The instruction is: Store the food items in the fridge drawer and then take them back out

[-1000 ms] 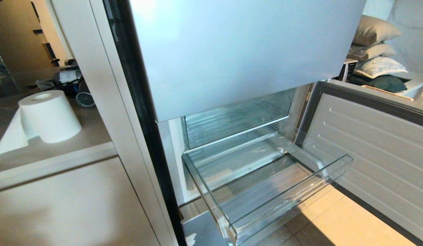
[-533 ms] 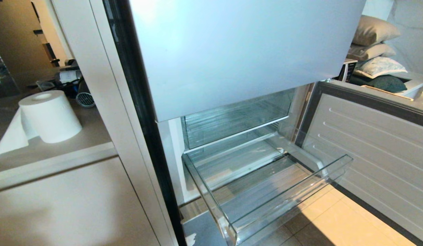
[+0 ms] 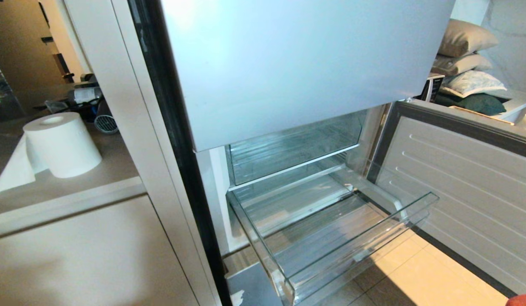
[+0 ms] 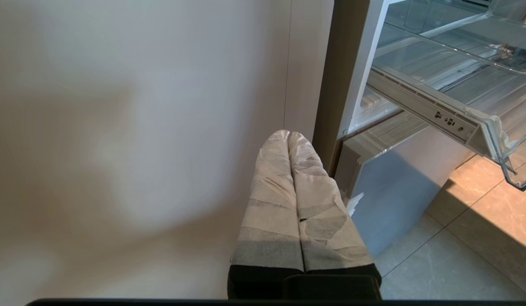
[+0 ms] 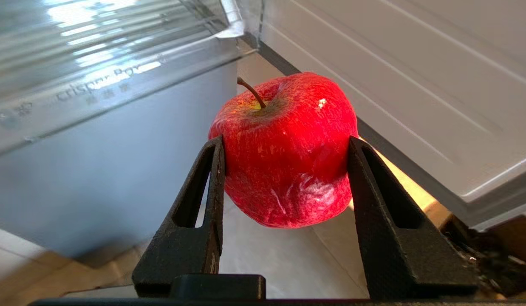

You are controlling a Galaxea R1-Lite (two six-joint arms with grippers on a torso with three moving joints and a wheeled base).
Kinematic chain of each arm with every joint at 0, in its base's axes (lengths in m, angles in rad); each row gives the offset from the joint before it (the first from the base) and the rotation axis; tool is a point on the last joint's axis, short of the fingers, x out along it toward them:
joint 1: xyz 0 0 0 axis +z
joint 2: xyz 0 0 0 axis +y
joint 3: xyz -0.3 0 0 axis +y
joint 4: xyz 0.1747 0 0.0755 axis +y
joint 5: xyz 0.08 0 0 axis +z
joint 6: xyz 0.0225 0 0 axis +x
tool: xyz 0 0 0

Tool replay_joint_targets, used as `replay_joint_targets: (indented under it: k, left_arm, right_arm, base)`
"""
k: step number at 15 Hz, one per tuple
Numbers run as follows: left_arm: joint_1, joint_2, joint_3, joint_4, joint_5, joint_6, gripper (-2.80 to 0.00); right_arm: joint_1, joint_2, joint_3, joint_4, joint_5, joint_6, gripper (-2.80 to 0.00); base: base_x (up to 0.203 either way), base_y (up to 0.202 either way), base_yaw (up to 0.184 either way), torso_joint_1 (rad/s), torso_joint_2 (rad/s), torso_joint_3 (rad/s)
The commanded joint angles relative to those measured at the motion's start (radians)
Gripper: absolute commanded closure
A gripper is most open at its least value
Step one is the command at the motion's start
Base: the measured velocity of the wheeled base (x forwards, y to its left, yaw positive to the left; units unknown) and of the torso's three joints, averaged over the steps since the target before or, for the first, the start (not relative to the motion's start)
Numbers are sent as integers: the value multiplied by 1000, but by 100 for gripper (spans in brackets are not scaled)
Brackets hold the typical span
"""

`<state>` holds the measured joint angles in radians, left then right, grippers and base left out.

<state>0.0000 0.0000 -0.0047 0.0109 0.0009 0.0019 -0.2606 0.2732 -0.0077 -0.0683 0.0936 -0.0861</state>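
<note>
A red apple (image 5: 288, 170) with a thin dark stem sits between the black fingers of my right gripper (image 5: 285, 142), which is shut on its two sides. It hangs low, in front of and below the fridge drawer (image 5: 97, 89). In the head view only a red edge of the apple (image 3: 522, 300) shows at the bottom right corner. The clear fridge drawer (image 3: 360, 250) is pulled out and holds nothing. My left gripper (image 4: 288, 135), fingers wrapped in pale tape, is shut and parked by the cabinet side, left of the fridge drawer (image 4: 479, 97). No second fruit is in view.
The lower fridge door (image 3: 467, 191) stands open on the right. A taller clear bin (image 3: 288, 148) sits above the drawer, under a grey-blue door panel (image 3: 288, 63). A paper towel roll (image 3: 61, 144) is on the counter at left. Tiled floor lies below.
A red edge of the apple has come into the head view's bottom right corner. The drawer and the fridge have not moved.
</note>
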Motion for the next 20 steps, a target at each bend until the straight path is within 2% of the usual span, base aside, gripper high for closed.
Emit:
replay_joint_targets:
  k: [1, 3, 5, 8, 10, 11, 16, 18, 20]
  left_arm:
    - [0, 2, 0, 0, -1, 0, 0]
    - [0, 2, 0, 1, -1, 1, 0]
    - [0, 2, 0, 1, -1, 0, 0]
    - [0, 2, 0, 0, -1, 0, 0]
    - [0, 1, 0, 0, -1, 0, 0]
    - [0, 0, 0, 0, -1, 0, 0]
    - [0, 2, 0, 0, -1, 0, 0]
    - [0, 2, 0, 0, -1, 0, 0]
    - [0, 2, 0, 0, -1, 0, 0]
  right_arm:
    - [21, 6, 0, -8, -2, -34, 0]
    - [113, 7, 3, -18, -5, -53, 0]
    - [211, -20, 7, 3, -45, -55, 0]
    - [248, -227, 3, 70, -54, -63, 0]
    - [259, -277, 6, 74, -63, -33, 0]
    - [262, -274, 7, 76, -90, 12, 0]
    - [262, -230, -27, 61, -105, 24, 0]
    - [253, -90, -115, 35, -134, 83, 0]
    - [160, 126, -291, 5, -178, 187, 0]
  base:
    - [0, 0, 0, 0, 0, 0]
    - [0, 0, 0, 0, 0, 0]
    - [0, 0, 0, 0, 0, 0]
    - [0, 0, 0, 0, 0, 0]
    - [0, 0, 0, 0, 0, 0]
    - [0, 0, 0, 0, 0, 0]
    - [0, 0, 0, 0, 0, 0]
    - [0, 0, 0, 0, 0, 0]
    - [0, 0, 0, 0, 0, 0]
